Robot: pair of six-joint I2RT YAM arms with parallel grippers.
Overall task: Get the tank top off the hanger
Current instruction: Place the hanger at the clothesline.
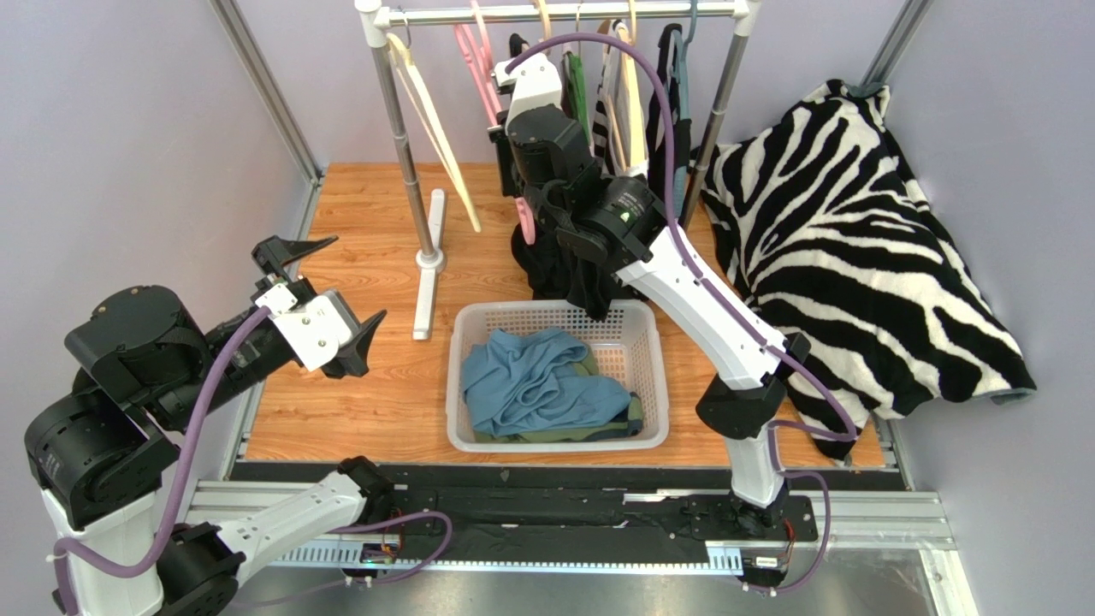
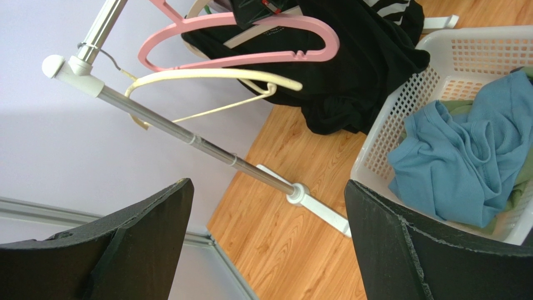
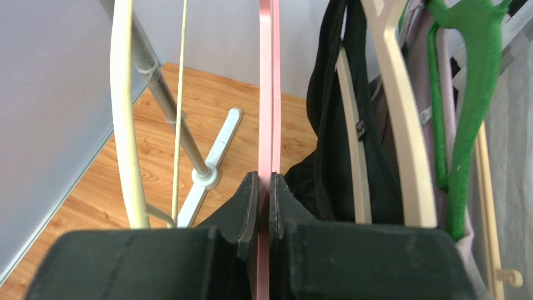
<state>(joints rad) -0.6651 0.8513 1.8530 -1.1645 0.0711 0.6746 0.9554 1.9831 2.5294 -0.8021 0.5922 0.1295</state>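
A black tank top [image 1: 566, 263] hangs from the clothes rack [image 1: 553, 13], on a cream hanger [image 3: 350, 125] in the right wrist view. It also shows in the left wrist view [image 2: 356, 75] and the right wrist view [image 3: 328, 137]. My right gripper [image 3: 264, 178] is up at the rack [image 1: 505, 96], shut on a bare pink hanger [image 3: 269, 94] just left of the tank top. The pink hanger shows in the left wrist view [image 2: 250, 28]. My left gripper [image 1: 350, 280] is open and empty over the table's left side [image 2: 269, 184].
A white basket [image 1: 553, 309] with blue and green clothes [image 1: 534, 379] stands below the rack. The rack's pole [image 1: 405, 128] and foot [image 1: 431, 263] are on the left. Other hangers, cream and green [image 3: 466, 94], crowd the rail. A zebra-striped blanket [image 1: 861, 231] lies at the right.
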